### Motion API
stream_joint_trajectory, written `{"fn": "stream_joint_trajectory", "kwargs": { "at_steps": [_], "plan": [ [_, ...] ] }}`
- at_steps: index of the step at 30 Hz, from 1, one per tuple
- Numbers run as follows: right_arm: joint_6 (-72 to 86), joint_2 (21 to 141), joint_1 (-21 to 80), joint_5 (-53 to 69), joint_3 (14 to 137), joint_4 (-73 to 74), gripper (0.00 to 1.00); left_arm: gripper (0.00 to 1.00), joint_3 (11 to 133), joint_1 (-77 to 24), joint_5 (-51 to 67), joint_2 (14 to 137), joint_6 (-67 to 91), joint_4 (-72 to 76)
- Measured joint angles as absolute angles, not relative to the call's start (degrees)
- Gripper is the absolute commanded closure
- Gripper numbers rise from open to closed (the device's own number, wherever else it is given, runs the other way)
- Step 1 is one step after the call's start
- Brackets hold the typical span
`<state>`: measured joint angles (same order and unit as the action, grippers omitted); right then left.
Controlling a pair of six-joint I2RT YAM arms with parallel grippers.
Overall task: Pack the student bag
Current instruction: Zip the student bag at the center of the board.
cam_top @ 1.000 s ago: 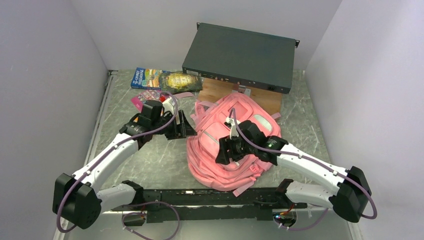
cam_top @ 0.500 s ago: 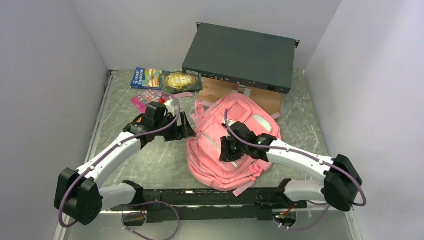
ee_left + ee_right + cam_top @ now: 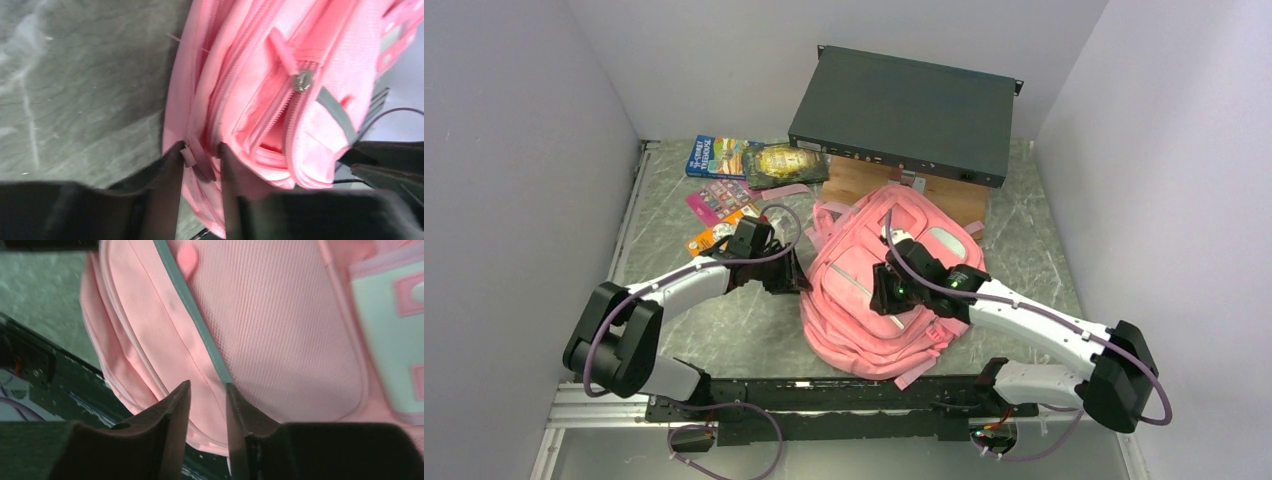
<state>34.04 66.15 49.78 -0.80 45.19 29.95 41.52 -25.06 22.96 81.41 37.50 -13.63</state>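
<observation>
Pink student bag (image 3: 864,300) lies flat on the green marbled table (image 3: 714,330), front pockets up. One strap end (image 3: 912,376) pokes out on its near side.

Left end effector (image 3: 789,272) is low at the bag's left edge. In the wrist view its fingers (image 3: 167,185) are narrowed either side of a pink zip tab (image 3: 197,162) on the side seam. The tab touches one finger, but cannot tell if it is actually pinched.

Right end effector (image 3: 892,293) sits on top of the bag's front pocket. Its wrist view shows a narrow gap with pink fabric and piping behind it; cannot tell if it is gripping or just resting.

Behind the bag, a dark metal chassis (image 3: 904,105) rests on a wooden block (image 3: 854,180). Behind-left of the bag are a blue book (image 3: 714,155), a dark packet (image 3: 786,162) and a pink sheet (image 3: 716,196). An orange packet (image 3: 712,238) lies left of the bag.
</observation>
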Motion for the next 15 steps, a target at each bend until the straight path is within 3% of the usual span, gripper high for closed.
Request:
{"fn": "stream_joint_trajectory", "kwargs": {
  "at_steps": [1, 3, 5, 9, 15],
  "plan": [
    [34.04, 65.73, 49.67, -1.52, 45.80, 30.17, 0.56, 0.90, 40.99, -25.08, 23.83, 81.08, 37.65, -12.10],
    [33.67, 65.47, 49.36, -2.59, 47.77, 30.33, 0.48, 0.99, 40.03, -25.26, 25.12, 79.92, 38.24, -10.28],
    [33.17, 65.95, 49.10, -3.09, 50.96, 30.41, 0.38, 1.00, 39.55, -25.28, 25.56, 77.91, 37.95, -10.00],
    [32.38, 69.82, 48.75, -3.42, 60.14, 30.30, 0.26, 1.00, 39.72, -25.28, 26.11, 73.08, 35.64, -11.55],
    [31.18, 77.80, 48.27, -3.49, 72.01, 30.94, 0.24, 1.00, 42.52, -25.45, 29.76, 68.97, 33.10, -15.86]
  ]
}}
